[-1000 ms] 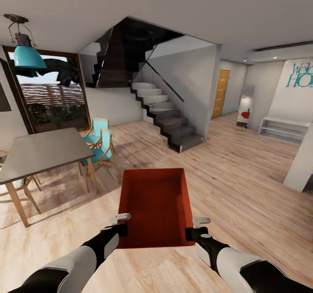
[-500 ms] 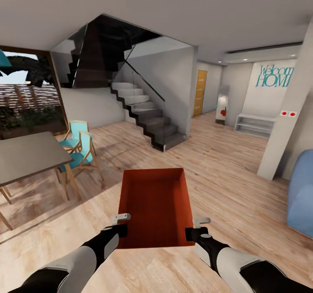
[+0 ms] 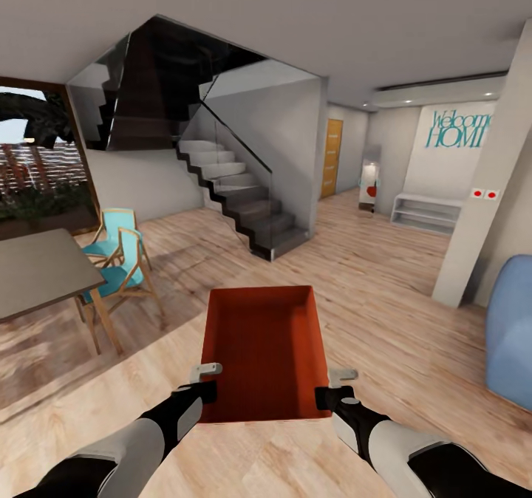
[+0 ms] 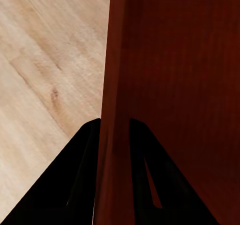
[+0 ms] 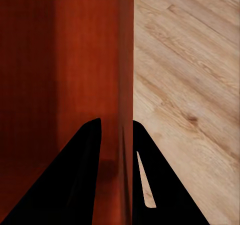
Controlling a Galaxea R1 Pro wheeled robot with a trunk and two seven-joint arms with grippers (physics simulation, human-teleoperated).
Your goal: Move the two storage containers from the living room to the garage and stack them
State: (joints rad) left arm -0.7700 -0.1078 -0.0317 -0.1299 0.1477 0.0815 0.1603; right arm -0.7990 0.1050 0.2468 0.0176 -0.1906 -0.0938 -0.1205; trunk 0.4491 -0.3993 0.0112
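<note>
Red-orange storage container (image 3: 264,354) is held above the light wood plank floor (image 3: 399,313), in front of the robot. Left gripper (image 3: 201,381) fingers (image 4: 82,185) are clamped on its left wall; right gripper (image 3: 334,384) fingers (image 5: 85,180) are clamped on its right wall. A staircase (image 3: 236,202) stands ahead.
</note>
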